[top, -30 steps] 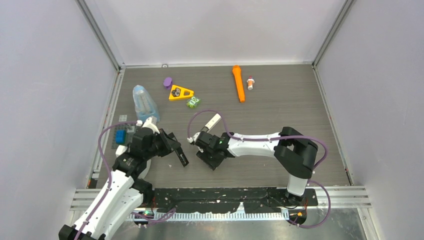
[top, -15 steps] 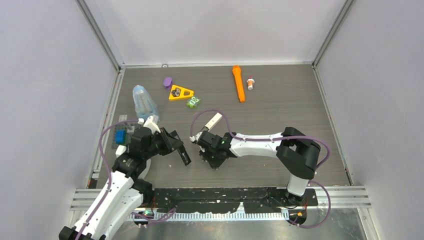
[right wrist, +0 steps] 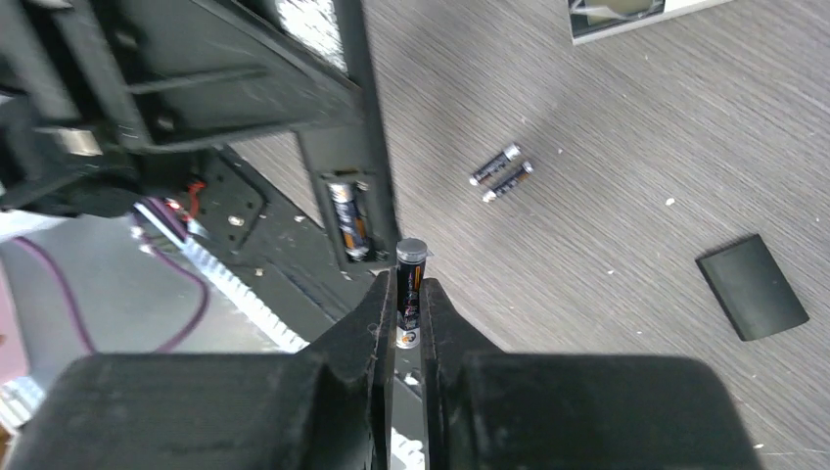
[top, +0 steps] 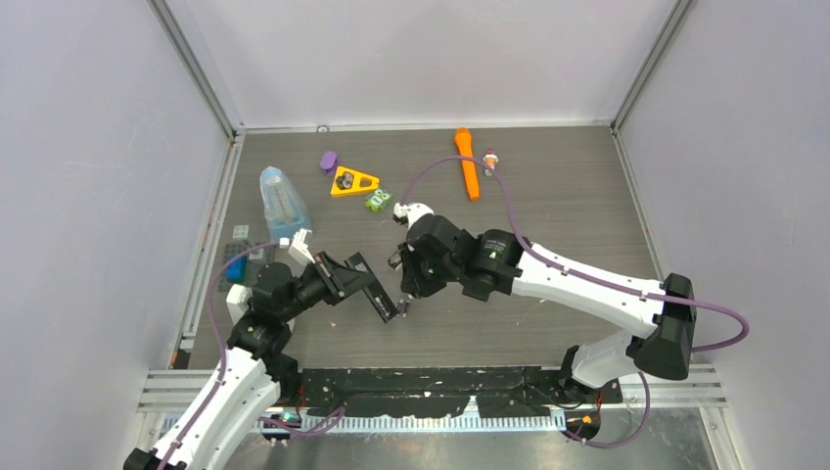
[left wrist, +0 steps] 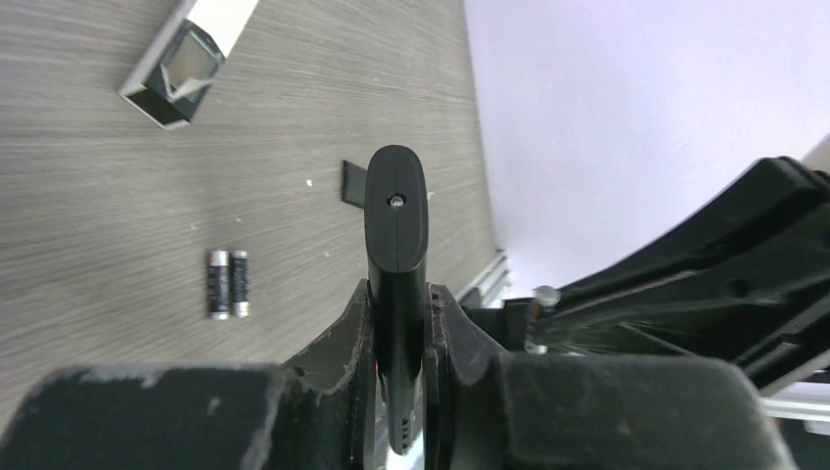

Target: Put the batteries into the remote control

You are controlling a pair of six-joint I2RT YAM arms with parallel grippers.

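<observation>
So the left hand (left wrist: pixel 398 305) is clamped on the black remote (left wrist: pixel 396 211), seen edge-on in the middle of the left wrist view. The right hand (right wrist: pixel 407 290) pinches one battery (right wrist: pixel 412 266) upright, its top just below the remote's open bay, centre-left in the right wrist view, where another cell (right wrist: pixel 349 223) sits. Two spare batteries (right wrist: pixel 502 171) lie side by side on the counter (right wrist: pixel 607 147), upper centre. A black cover (right wrist: pixel 752 286) lies at the right, and a white box (left wrist: pixel 186 49) at the upper left of the left wrist view.
</observation>
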